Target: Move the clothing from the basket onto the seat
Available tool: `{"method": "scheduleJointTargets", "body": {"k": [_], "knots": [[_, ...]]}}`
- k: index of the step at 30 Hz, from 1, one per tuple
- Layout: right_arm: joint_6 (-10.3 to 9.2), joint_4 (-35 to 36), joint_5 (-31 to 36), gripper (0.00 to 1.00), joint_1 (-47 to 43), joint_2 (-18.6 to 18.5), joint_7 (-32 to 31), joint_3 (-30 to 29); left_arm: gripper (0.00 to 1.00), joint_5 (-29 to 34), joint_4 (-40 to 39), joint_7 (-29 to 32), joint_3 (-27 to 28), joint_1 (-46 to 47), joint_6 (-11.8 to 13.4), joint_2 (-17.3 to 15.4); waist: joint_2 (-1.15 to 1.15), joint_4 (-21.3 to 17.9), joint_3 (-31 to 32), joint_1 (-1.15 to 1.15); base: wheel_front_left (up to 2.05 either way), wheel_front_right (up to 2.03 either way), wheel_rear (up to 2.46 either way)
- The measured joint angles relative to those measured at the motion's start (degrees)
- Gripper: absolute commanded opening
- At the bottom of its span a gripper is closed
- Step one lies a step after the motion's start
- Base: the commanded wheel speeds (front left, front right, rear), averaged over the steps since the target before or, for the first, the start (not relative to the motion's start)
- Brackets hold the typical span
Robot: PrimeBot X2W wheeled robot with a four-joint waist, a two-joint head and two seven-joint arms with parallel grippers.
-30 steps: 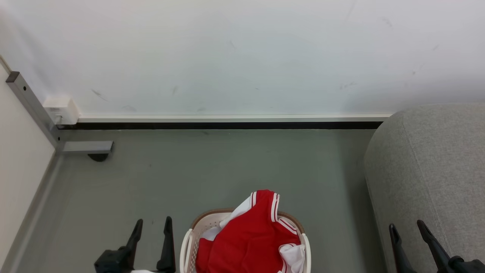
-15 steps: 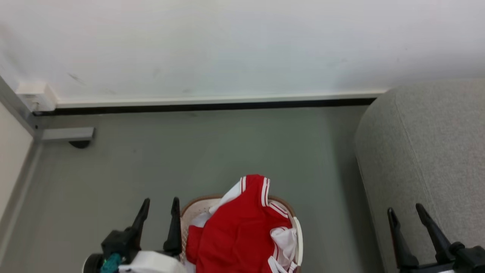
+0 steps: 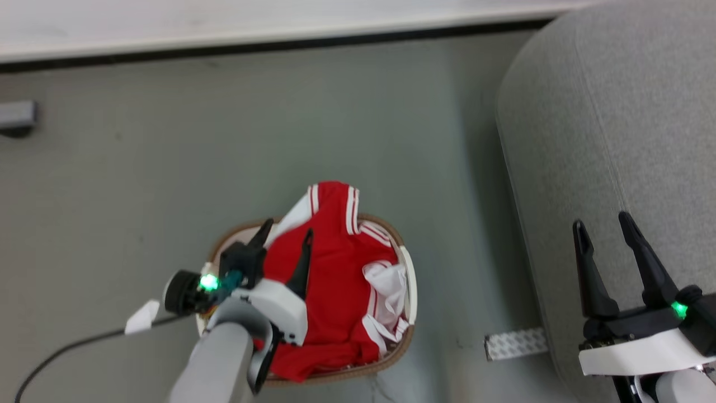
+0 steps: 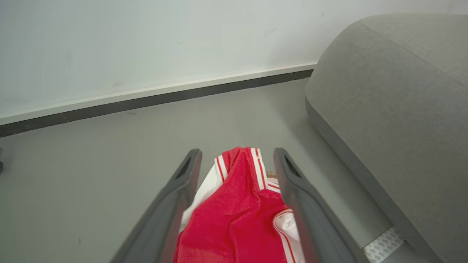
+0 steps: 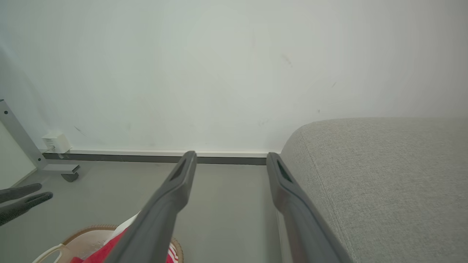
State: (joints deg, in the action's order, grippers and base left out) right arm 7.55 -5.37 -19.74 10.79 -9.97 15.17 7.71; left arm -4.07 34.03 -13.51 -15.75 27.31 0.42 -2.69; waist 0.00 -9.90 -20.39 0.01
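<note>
The red clothing (image 3: 335, 268) with white stripes fills the white basket (image 3: 408, 280), whose brown rim shows on the grey floor; one striped sleeve sticks up over the far rim. My left gripper (image 3: 286, 230) hovers open over the left part of the pile, fingers apart with nothing between them. In the left wrist view the clothing (image 4: 237, 212) lies below and between the spread fingers of that gripper (image 4: 237, 157). The grey seat (image 3: 615, 140) stands at the right. My right gripper (image 3: 601, 221) is open above the seat's edge; in its own wrist view the right gripper (image 5: 230, 157) holds nothing.
A white wall with a dark baseboard (image 3: 224, 47) runs along the far side. A grey metal foot (image 3: 17, 115) sits at the far left. A patterned white strip (image 3: 514, 342) lies on the floor by the seat's base. A black cable (image 3: 67, 350) trails from my left arm.
The head camera has tilted down, so the basket sits higher in view. My left gripper has moved from beside the basket to over the clothing. The right gripper stays open by the seat.
</note>
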Motion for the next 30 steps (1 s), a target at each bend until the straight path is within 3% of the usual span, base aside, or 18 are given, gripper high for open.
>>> {"method": "scheduleJointTargets", "body": {"k": [6,16,20,30], "knots": [[0.00,1.09,-0.44,1.00,3.80,1.16,0.00,1.01,1.00,1.27,10.49,4.14,-1.49,9.20,-0.36,-0.19,0.00,-2.68,-7.74,0.01,0.00,0.00,0.00],[0.00,2.61,-1.25,1.00,8.10,2.80,0.00,3.21,1.00,4.41,23.26,13.18,-3.90,18.46,1.14,-1.98,0.00,-6.54,-18.17,0.01,0.00,0.00,0.00],[0.00,3.41,-1.54,1.00,9.26,3.07,0.00,3.45,1.00,4.79,26.69,15.88,-4.75,20.87,1.19,-3.03,0.00,-8.22,-21.19,0.00,0.00,0.00,0.00],[0.00,5.16,-1.92,1.00,10.29,4.11,0.00,4.68,1.00,6.94,31.50,18.05,-6.11,25.37,4.19,-6.41,0.00,-12.28,-28.25,0.00,0.00,0.00,0.00]]}}
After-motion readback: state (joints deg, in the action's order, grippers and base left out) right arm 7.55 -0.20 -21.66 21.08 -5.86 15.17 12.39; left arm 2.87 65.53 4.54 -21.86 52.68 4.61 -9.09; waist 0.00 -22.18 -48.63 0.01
